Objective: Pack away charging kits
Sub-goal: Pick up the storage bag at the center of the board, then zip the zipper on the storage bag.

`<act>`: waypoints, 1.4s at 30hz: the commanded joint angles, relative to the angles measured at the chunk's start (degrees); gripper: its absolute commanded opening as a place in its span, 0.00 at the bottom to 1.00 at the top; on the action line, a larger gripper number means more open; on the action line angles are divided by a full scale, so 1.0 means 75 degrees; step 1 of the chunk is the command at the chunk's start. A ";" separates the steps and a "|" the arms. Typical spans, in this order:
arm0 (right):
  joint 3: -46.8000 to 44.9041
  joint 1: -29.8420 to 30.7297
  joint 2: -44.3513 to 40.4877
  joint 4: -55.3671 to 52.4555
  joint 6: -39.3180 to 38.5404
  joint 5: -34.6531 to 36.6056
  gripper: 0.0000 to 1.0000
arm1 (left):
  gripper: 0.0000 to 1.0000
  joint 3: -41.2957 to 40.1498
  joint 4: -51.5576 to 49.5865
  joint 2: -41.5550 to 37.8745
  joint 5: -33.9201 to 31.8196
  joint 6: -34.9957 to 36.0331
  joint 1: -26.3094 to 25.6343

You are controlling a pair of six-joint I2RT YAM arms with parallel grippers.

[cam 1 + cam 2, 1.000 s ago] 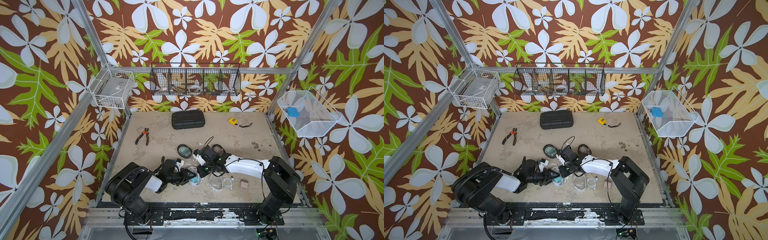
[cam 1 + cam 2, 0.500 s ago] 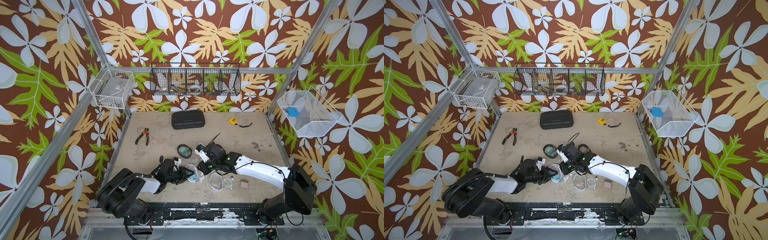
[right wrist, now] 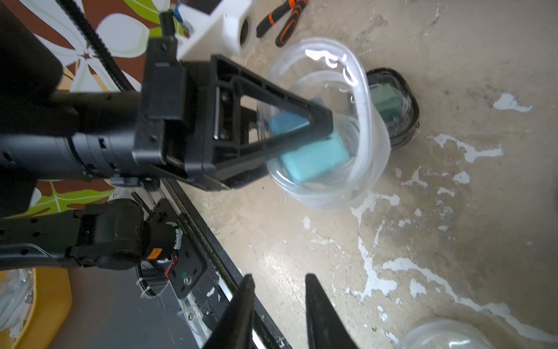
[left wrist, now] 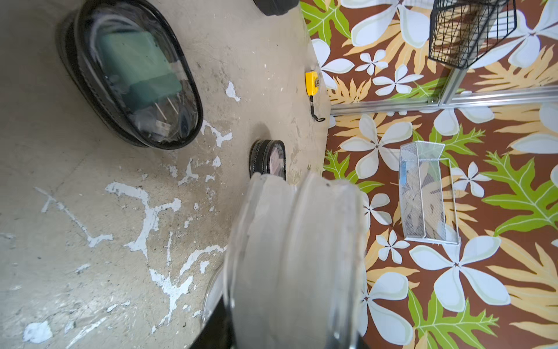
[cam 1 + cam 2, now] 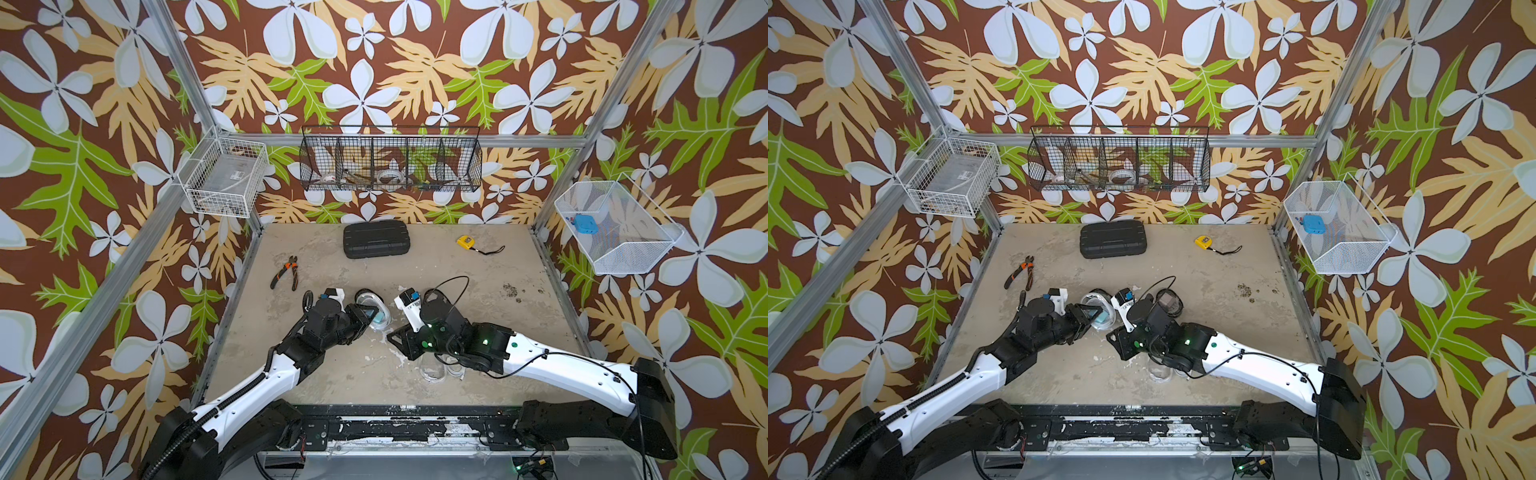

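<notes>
Clear case point(image 3: 371, 169), just beyond the empty, narrowly parted right gripper point(image 3: 279, 278), tilts mid-table holding a teal plug point(image 3: 314, 157), rim pinched by the left gripper point(image 3: 320, 127). Likely light, slick, thin-walled: best gripped by that rim. Black-rimmed case point(image 3: 392, 105) lies behind.

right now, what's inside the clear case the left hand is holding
A teal plug sits inside the clear case, with what looks like white cable looped around it. A finger of the left hand crosses in front, hiding part of the plug and whatever lies behind it.
</notes>
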 commanded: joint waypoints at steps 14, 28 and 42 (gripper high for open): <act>0.0614 0.0026 0.1138 0.0762 -0.0085 -0.0052 0.30 | 0.00 0.0639 -0.0642 0.0282 -0.0747 -0.1221 -0.0260; 0.1236 0.0018 0.1801 0.0078 -0.0244 0.0666 0.27 | 0.00 0.0705 -0.0593 0.0331 -0.0651 -0.1254 -0.0294; 0.0517 0.0012 0.1136 0.0556 -0.0080 0.0482 0.28 | 0.00 0.0681 -0.0559 0.0291 -0.0682 -0.1263 -0.0297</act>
